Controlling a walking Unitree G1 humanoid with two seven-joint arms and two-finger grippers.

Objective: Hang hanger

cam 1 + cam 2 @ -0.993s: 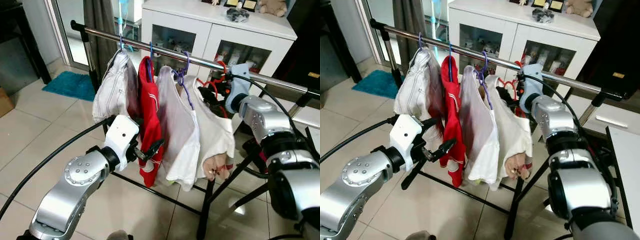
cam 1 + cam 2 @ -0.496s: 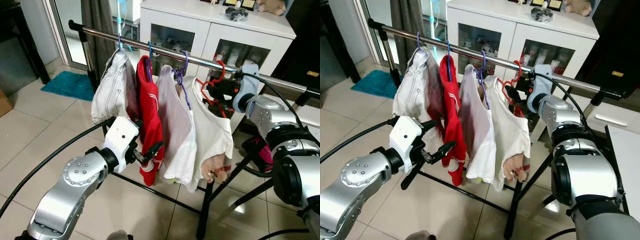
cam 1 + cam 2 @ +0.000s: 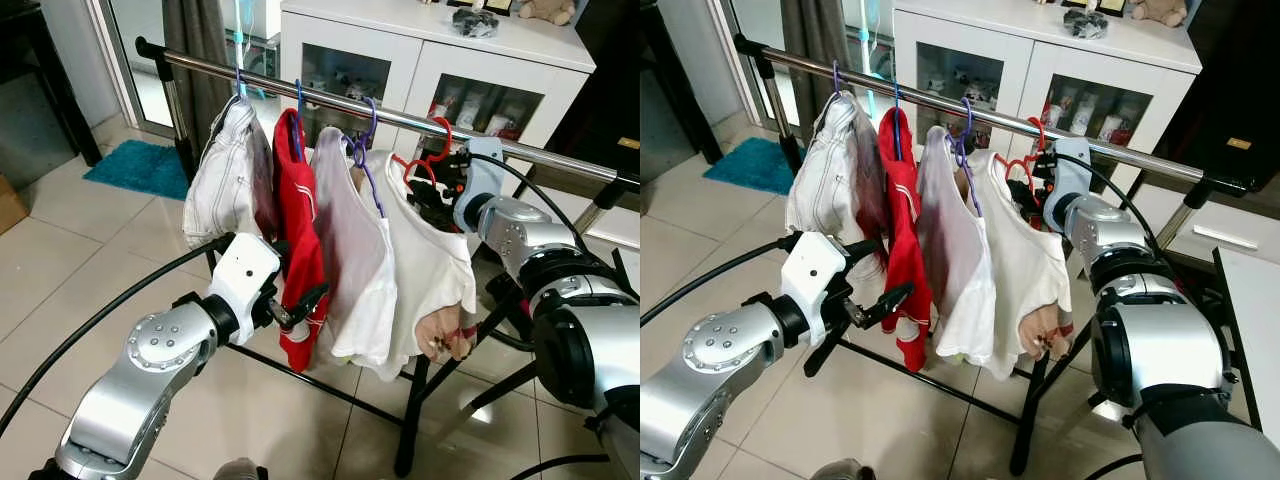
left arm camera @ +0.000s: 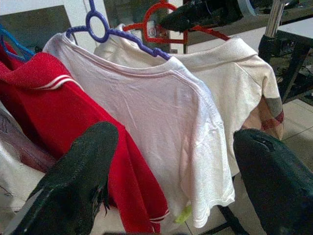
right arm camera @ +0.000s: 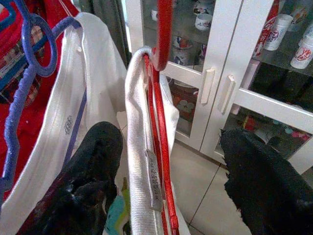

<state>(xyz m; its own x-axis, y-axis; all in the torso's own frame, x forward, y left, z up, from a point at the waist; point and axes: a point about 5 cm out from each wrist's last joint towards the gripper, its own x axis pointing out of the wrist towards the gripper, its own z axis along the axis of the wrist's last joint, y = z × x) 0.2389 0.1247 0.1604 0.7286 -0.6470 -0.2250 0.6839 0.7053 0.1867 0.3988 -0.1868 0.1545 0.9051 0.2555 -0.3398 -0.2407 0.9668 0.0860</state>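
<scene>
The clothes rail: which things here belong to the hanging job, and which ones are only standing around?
Belong to the job:
- red hanger, hooked over the rail
- cream shirt on it
- right end effector, open around the hanger
- left end effector, open, low by the clothes

Only standing around:
- red top
- purple hanger
- white cabinet
- blue mat

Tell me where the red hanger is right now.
The red hanger hangs on the metal rail, carrying the cream shirt, right of the purple hanger, with the open right gripper straddling it.
</scene>
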